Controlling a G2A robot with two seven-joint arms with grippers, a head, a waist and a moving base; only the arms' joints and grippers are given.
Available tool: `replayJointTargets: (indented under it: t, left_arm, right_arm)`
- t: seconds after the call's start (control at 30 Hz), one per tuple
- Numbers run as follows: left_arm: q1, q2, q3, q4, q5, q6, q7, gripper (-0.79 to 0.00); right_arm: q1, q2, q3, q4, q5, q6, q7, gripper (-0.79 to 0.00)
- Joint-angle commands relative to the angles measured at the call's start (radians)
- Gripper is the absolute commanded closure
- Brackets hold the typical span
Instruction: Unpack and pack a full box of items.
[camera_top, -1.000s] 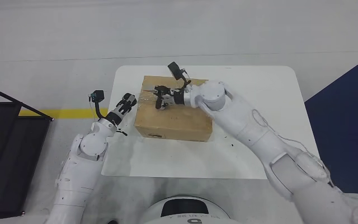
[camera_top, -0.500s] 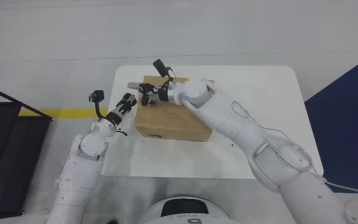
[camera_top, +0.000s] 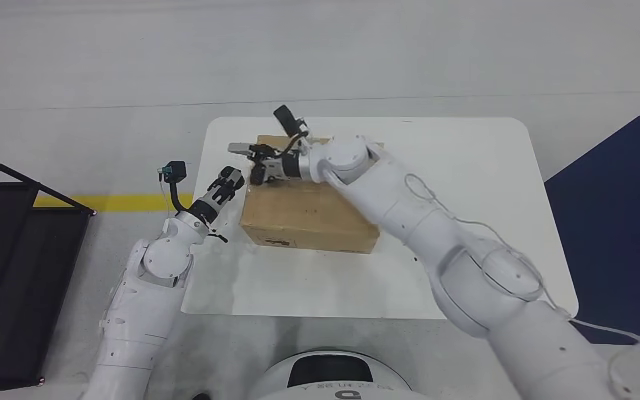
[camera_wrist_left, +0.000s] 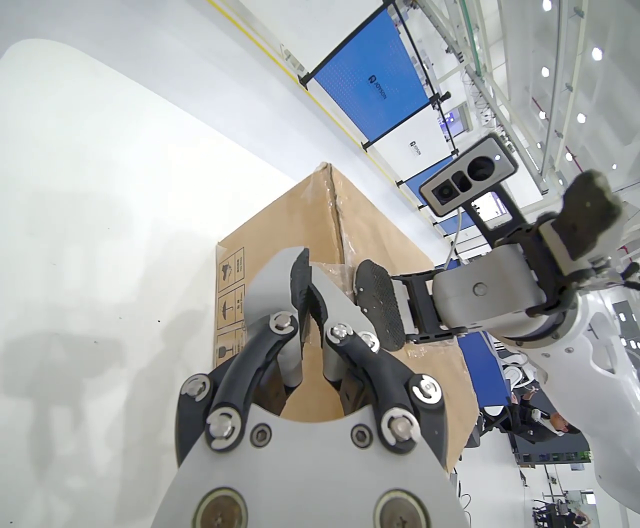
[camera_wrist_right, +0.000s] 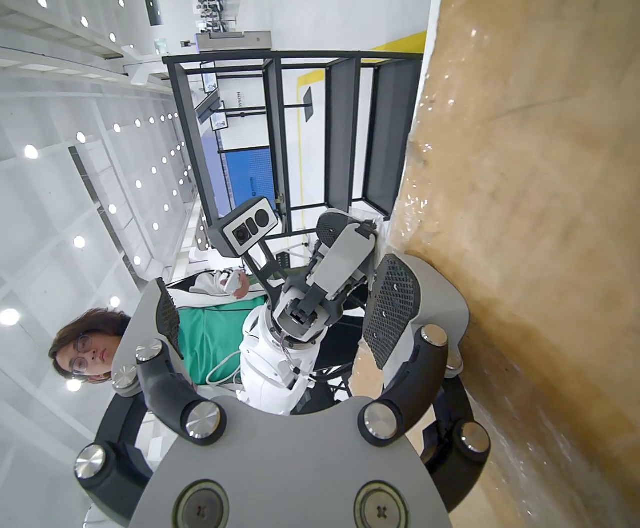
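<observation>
The taped cardboard box (camera_top: 310, 210) sat shut on the white table (camera_top: 470, 200). You had your left gripper (camera_wrist_left: 310, 290) closed at its left top edge, probably on the tape (camera_wrist_right: 417, 220), and your right gripper (camera_top: 247, 163) spread wide beside it, one pad (camera_wrist_left: 375, 300) against the box, likely to open it.

Pale grey floor (camera_top: 120, 60) with a yellow line (camera_top: 110, 202); black rack (camera_wrist_right: 344, 130); blue panels (camera_wrist_left: 372, 95); bright ceiling lights (camera_wrist_right: 31, 151).
</observation>
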Motion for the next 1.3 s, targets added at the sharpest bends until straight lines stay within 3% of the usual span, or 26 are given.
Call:
replayJointTargets:
  t: [0.0,0.27,0.47,0.9,1.27]
  left_arm:
    - [0.0,0.0,0.0,0.0,0.0,0.0,0.0,0.0]
    - [0.0,0.0,0.0,0.0,0.0,0.0,0.0,0.0]
    - [0.0,0.0,0.0,0.0,0.0,0.0,0.0,0.0]
    - [0.0,0.0,0.0,0.0,0.0,0.0,0.0,0.0]
    - [0.0,0.0,0.0,0.0,0.0,0.0,0.0,0.0]
  right_arm:
    - [-0.003,0.005,0.013,0.008,-0.003,-0.003,0.019,-0.785]
    - [-0.015,0.048,0.058,-0.029,-0.093,0.03,0.068,-0.785]
    - [-0.047,0.105,0.127,-0.102,-0.163,0.067,0.083,-0.785]
    - [-0.262,0.26,0.36,-0.489,-0.325,0.27,0.135,-0.785]
    - [-0.459,0.344,0.555,-0.758,-0.403,0.382,0.157,-0.785]
